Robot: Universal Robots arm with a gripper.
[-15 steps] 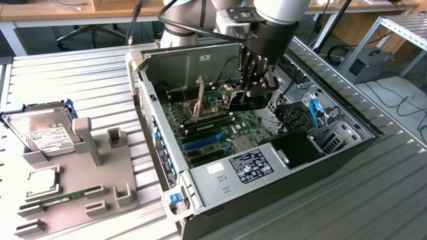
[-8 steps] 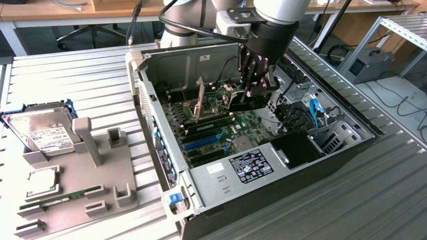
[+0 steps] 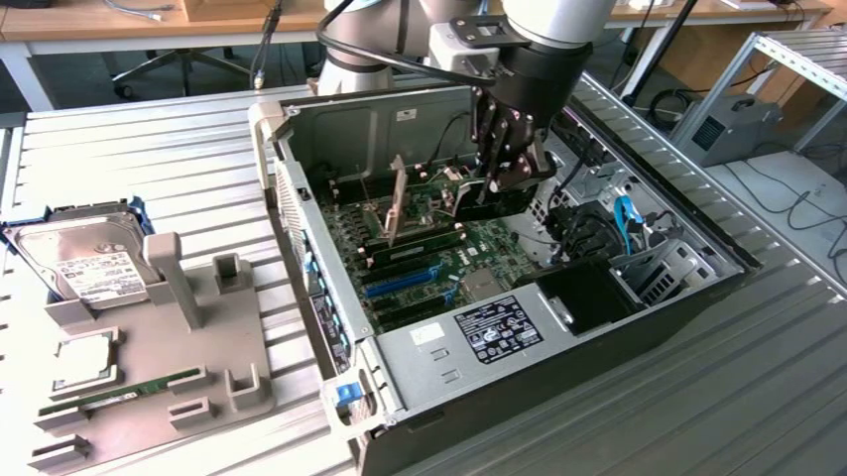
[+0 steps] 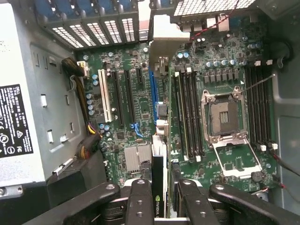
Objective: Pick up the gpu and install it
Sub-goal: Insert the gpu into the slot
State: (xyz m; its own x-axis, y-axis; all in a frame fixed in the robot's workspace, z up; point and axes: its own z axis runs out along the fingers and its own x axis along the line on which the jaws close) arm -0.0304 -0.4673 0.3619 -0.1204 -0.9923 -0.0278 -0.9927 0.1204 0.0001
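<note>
Your pincer (image 4: pixel 159 206) is clamped on the gpu (image 4: pixel 158 183), holding it edge-down inside the open computer case (image 3: pixel 397 367) just above the motherboard (image 4: pixel 136 93) — picked up, apparently not yet seated.

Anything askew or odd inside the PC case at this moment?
Nothing stands out. The tool holds the gpu edge-on above the motherboard, roughly in line with the blue slot. The CPU socket is empty, with nothing visibly damaged.
</note>
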